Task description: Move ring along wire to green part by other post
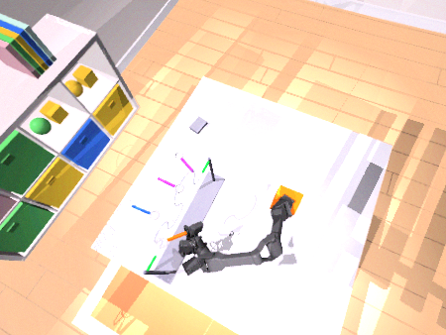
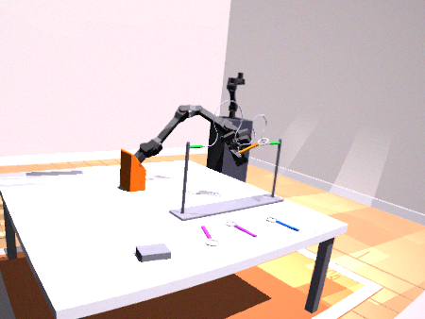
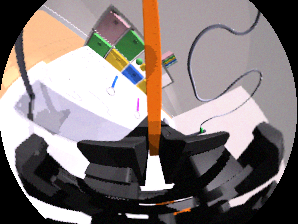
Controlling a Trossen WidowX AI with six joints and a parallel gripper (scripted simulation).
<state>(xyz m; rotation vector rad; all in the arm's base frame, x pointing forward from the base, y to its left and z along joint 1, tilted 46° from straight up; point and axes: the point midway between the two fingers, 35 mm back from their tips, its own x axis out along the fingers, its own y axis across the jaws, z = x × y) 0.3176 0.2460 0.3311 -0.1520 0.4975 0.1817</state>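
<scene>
My gripper (image 1: 187, 234) (image 2: 240, 151) (image 3: 150, 118) is shut on the orange handle (image 1: 175, 237) (image 2: 250, 147) (image 3: 152, 75). The handle slopes up in the exterior view to its pale ring (image 2: 263, 141), beside the inner end of the right green part (image 2: 275, 142) (image 1: 152, 264). Whether the ring touches the wire cannot be told; it is out of the wrist view. The grey wire (image 3: 190, 65) (image 2: 215, 124) loops up and down towards the other green part (image 2: 195, 146) (image 1: 206, 166) (image 3: 202, 130). Posts (image 2: 277, 170) (image 2: 185, 179) stand at both ends.
The posts stand on a grey base plate (image 1: 200, 203) (image 2: 227, 208). Loose rings with a blue handle (image 1: 141, 209) (image 2: 287, 226) and magenta handles (image 1: 167, 182) (image 1: 186, 165) lie beyond it, with a grey block (image 1: 198, 125) (image 2: 153, 252). An orange block (image 2: 132, 175) is at the arm's base.
</scene>
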